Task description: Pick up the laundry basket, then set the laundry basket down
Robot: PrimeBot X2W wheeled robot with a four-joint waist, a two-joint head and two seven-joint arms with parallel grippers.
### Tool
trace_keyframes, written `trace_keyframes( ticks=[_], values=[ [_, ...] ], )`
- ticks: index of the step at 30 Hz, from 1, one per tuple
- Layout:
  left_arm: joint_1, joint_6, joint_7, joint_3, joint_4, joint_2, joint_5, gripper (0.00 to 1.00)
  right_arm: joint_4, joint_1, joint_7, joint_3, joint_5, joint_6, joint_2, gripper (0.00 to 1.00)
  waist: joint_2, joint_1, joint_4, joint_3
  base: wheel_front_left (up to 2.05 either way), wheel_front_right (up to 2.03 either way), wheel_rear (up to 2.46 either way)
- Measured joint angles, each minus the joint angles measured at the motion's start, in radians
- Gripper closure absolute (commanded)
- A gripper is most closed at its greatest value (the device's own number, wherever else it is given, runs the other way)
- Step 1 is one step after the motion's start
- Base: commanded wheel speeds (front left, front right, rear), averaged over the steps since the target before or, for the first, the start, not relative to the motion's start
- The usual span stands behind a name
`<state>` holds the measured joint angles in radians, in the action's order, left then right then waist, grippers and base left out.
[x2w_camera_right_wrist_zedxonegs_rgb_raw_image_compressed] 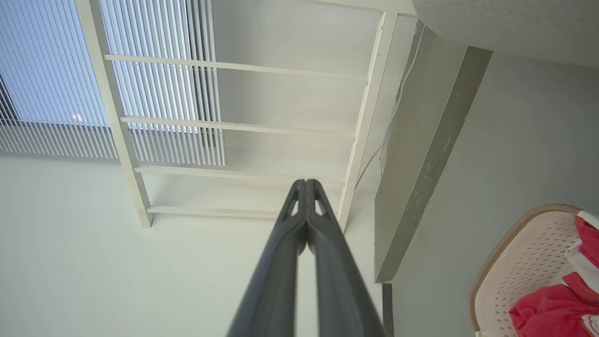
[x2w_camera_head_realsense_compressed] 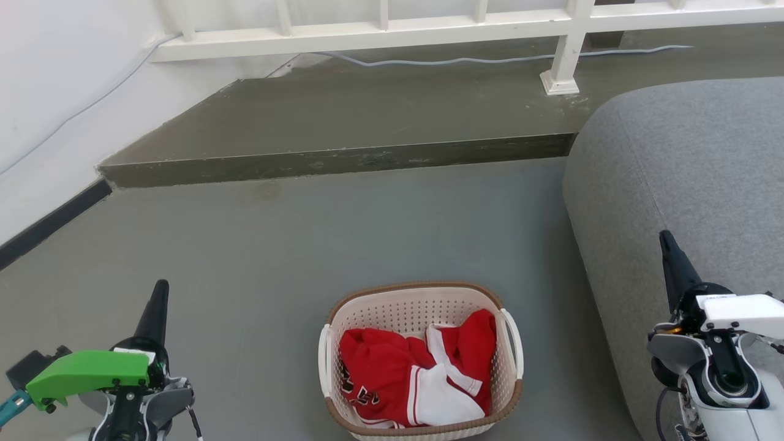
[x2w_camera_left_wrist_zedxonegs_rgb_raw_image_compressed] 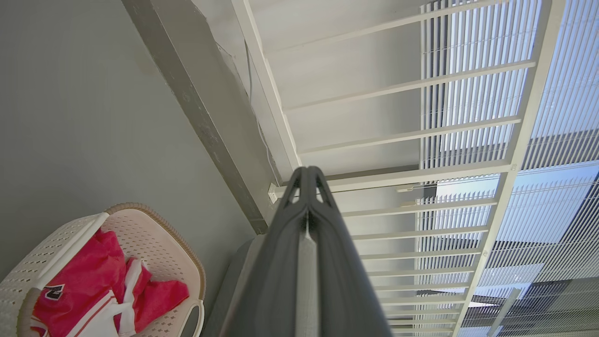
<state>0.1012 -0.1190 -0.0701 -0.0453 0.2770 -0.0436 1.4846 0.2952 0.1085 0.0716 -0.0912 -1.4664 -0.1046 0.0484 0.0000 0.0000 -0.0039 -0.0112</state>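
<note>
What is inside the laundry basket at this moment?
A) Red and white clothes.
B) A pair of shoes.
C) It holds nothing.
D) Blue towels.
A: red and white clothes lie heaped inside the laundry basket, which stands on the grey floor.

Laundry basket: cream plastic, perforated, dull satin finish; rim brown with a woven look. Garment inside: red and white cloth, soft, creased, slight sheen. Floor: grey, smooth, matt. Step: rougher, scuffed and blotchy along its edge. Sofa: grey cloth, coarse weave, matt. Railing: white, painted, smooth. Left gripper, right gripper: fingers dark matt plastic. Cover on the left one: bright green plastic, semi-gloss.
</note>
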Motion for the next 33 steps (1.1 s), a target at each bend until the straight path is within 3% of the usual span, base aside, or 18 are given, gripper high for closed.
trace_keyframes(
  ticks=[12, 33],
  values=[
    [0.000, -0.001, -0.039, -0.029, 0.000, 0.004, 0.115, 1.00, -0.008, -0.015, 0.034, -0.040, -0.131, -0.010, -0.008, 1.00, 0.0000, 0.0000, 0.004, 0.009, 0.00, 0.00, 0.00],
    [-0.001, -0.004, -0.039, -0.033, 0.000, 0.006, 0.120, 1.00, -0.009, -0.016, 0.035, -0.042, -0.135, -0.010, -0.009, 1.00, 0.0000, 0.0000, 0.004, 0.008, 0.00, 0.00, 0.00]
  ],
)
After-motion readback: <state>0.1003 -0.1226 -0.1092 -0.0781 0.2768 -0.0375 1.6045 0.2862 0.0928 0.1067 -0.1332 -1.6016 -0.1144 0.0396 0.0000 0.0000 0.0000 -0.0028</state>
